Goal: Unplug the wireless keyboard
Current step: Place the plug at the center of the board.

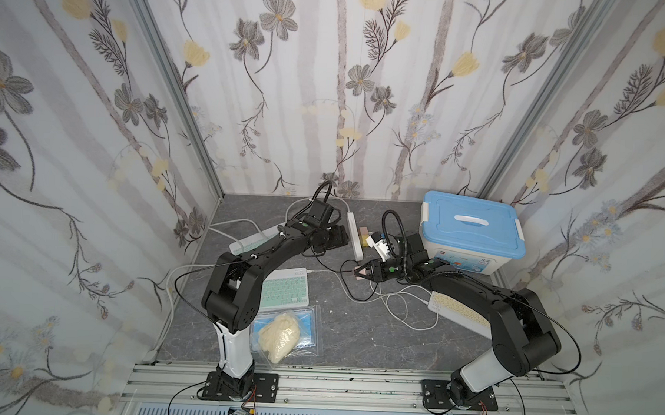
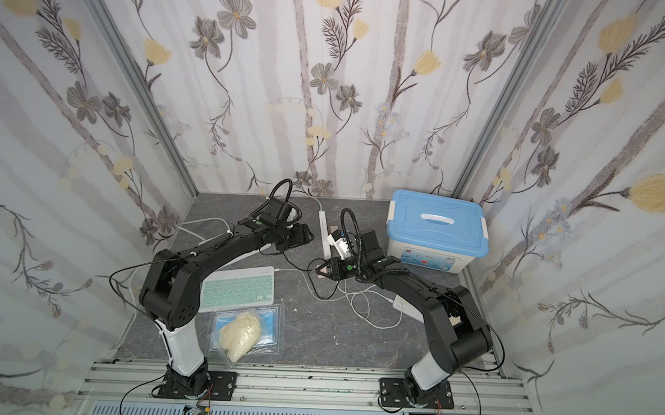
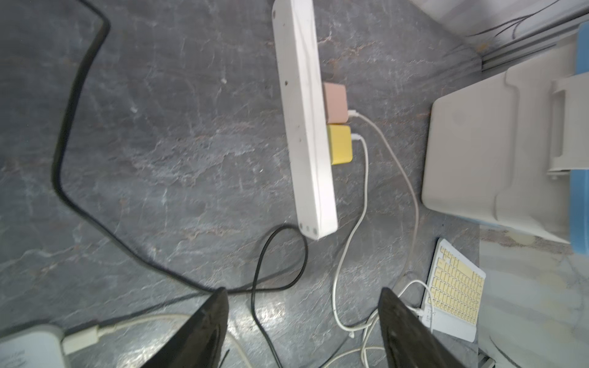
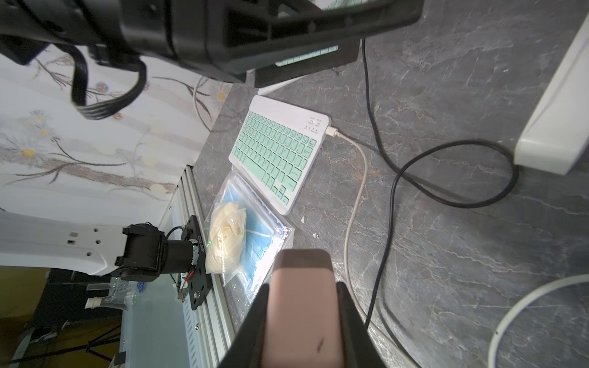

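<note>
A mint-green wireless keyboard lies flat, with a beige cable plugged into its corner. That cable runs toward my right gripper, which is shut on a pink charger block held well above the table. Whether the cable ends in that block is hidden. The white power strip lies behind, with a pink charger and a yellow charger plugged in. My left gripper hovers open beside the strip, holding nothing.
A blue-lidded storage box stands at the back right. A yellow keyboard lies under the right arm, and another green keyboard under the left arm. A bag of masks lies near the front. Black and white cables cross the middle.
</note>
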